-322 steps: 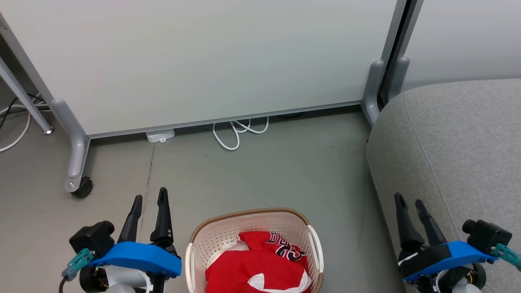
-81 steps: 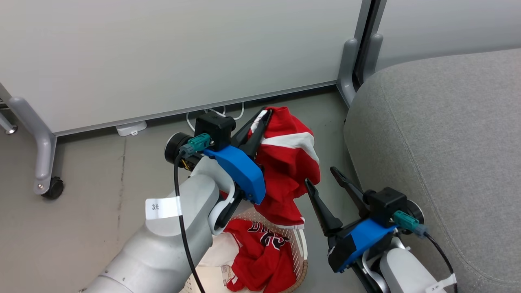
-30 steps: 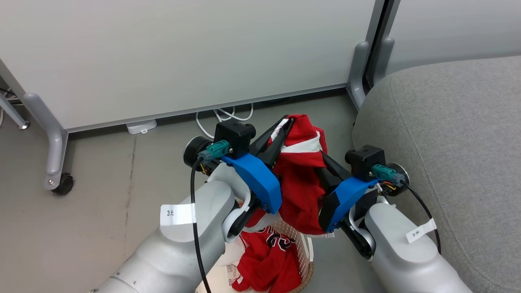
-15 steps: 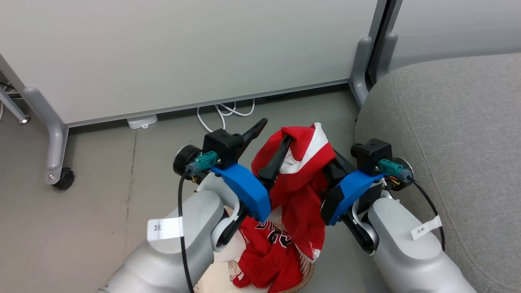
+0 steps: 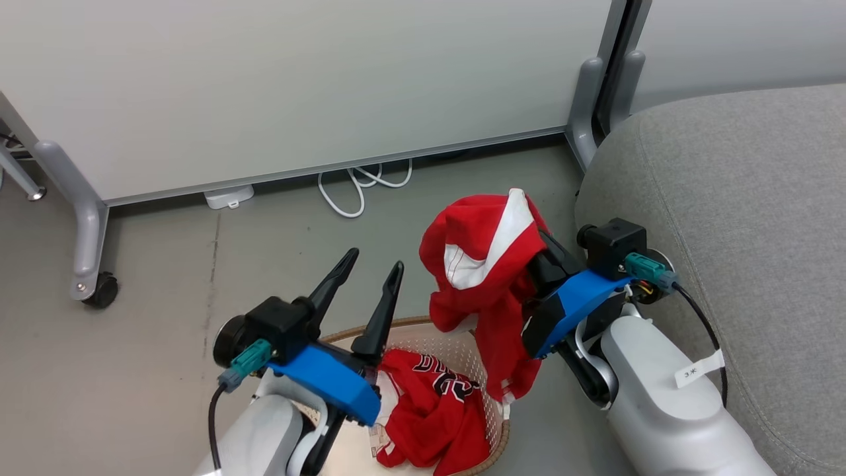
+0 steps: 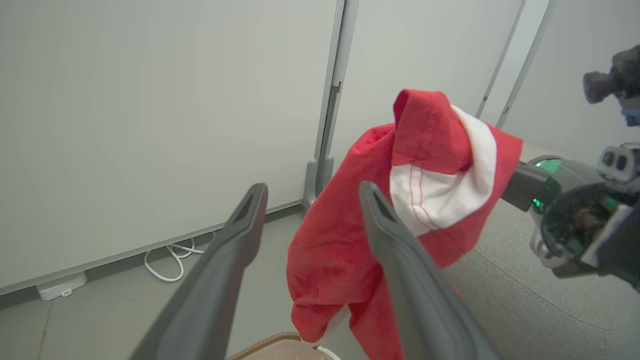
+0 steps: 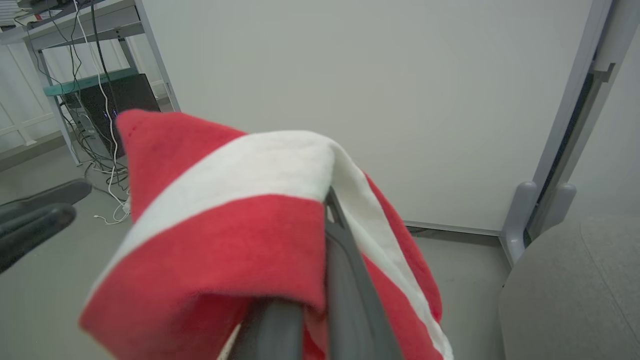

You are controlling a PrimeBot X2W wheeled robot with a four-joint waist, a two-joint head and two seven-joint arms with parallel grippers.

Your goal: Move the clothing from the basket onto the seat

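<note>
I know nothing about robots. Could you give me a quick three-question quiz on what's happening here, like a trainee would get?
1. True or false: the left gripper, with two long dark fingers, is open and empty.
2. Which gripper holds the red fabric garment with white stripe trim? A) left B) right C) both
3. Fill in: the red jersey with black-and-white lettering lies in the cream perforated plastic laundry ____.
Key: 1 true; 2 B, the right gripper, shut on it; 3 basket.
</note>
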